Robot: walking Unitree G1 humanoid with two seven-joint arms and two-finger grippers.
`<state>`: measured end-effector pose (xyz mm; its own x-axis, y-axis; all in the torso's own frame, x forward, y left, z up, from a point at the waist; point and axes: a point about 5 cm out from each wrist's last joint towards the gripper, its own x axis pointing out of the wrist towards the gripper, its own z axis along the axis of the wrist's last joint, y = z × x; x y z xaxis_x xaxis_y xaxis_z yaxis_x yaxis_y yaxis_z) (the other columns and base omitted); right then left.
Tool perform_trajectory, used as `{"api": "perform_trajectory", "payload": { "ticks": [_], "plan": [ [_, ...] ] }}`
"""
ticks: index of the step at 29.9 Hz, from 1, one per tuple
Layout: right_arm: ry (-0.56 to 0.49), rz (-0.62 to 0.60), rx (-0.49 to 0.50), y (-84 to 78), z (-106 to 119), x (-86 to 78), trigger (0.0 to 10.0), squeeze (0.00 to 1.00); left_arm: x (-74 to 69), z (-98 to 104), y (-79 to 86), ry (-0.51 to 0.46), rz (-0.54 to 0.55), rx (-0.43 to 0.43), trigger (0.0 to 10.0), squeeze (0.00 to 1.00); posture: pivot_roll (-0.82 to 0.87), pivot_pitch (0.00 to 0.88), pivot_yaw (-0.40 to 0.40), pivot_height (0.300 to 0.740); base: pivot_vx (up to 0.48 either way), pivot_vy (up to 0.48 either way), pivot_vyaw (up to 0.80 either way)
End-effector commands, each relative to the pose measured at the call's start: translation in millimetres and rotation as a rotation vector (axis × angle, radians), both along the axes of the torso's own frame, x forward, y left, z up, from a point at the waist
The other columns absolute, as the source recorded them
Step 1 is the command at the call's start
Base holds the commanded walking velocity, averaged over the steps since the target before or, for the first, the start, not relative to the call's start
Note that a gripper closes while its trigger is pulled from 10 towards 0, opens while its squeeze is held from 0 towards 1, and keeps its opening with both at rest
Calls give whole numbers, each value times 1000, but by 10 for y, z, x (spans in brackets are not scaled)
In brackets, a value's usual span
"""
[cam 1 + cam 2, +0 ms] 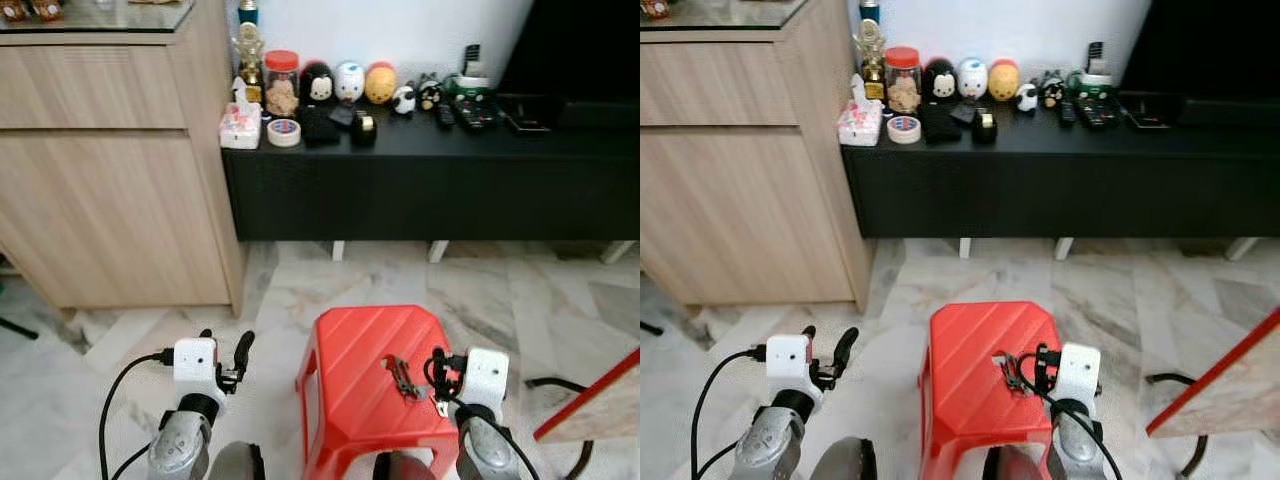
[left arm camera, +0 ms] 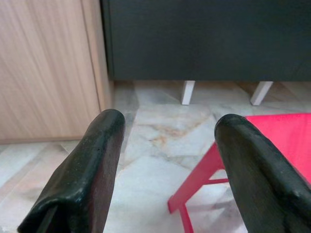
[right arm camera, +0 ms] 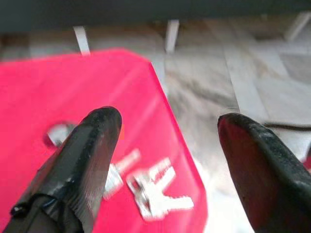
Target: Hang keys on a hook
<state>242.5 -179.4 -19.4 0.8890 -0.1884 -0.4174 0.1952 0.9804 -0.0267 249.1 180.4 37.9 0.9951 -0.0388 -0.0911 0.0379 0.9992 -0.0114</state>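
— What sits closest in the head view?
— Two arms. Right gripper (image 1: 437, 372) hangs over the red stool (image 1: 350, 370), near its right edge, beside the keys (image 1: 403, 378) lying there.
— Left wrist view?
— Left gripper (image 2: 167, 160) is spread wide over the floor (image 2: 146, 145).
— Right wrist view?
— Fingers (image 3: 92, 150) spread apart, gripping nothing, keys (image 3: 153, 191) below.

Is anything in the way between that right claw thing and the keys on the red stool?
Nothing visible. The keys lie bare on the red stool, near its right edge, and the open right end effector hovers just above them with no object between.
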Motion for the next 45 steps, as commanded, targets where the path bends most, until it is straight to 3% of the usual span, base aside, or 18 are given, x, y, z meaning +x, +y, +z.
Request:
{"api": "perform_trajectory", "payload": {
  "ticks": [1,3,4,5,6,10,11,12,21,27,32,36,45],
  "plan": [
    [7,14,-3,-38,19,59,10000,0,-11,-21,-21,5,-9,-2,10000,0,18,78,-78,622,0,0,0],
    [11,21,2,-35,14,64,10000,0,-12,-25,-17,7,-9,-1,10000,0,18,78,-78,622,0,0,0],
    [24,29,3,-34,-1,65,10000,545,-13,-27,-12,8,-8,-1,10000,0,18,81,-74,622,0,0,0],
    [42,35,14,-31,-25,64,10000,1000,-13,-28,-7,10,-8,0,10000,0,15,82,-71,622,0,0,0],
    [98,39,42,-22,-97,47,10000,1000,-12,-31,-8,14,-11,1,10000,0,14,83,-69,622,0,0,0],
    [154,31,70,-24,-158,37,10000,1000,-14,-42,-21,17,-17,2,10000,0,20,85,-66,622,0,0,0],
    [159,36,79,-15,-163,42,10000,827,-13,-42,-21,17,-21,5,10000,0,23,86,-65,622,0,0,0],
    [159,54,90,5,-162,61,10000,0,-14,-42,-15,17,-24,10,10000,0,24,87,-64,622,0,0,0],
    [198,44,120,-15,-183,99,10000,0,-35,-46,13,20,-26,20,10000,0,35,99,-55,622,0,0,0],
    [124,35,148,2,-115,167,10000,0,12,-10,-21,6,-42,27,10000,0,36,112,-49,622,0,0,0],
    [143,30,139,9,-155,124,10000,0,49,29,-56,-7,-51,25,10000,0,41,122,-45,622,0,0,0],
    [140,23,143,9,-178,86,10000,0,11,53,-53,-15,-55,26,10000,0,45,145,-40,622,0,0,0],
    [98,59,120,63,-87,204,10000,0,-88,51,-39,-4,-59,31,10000,0,52,180,-41,622,0,0,0]
  ]
}}
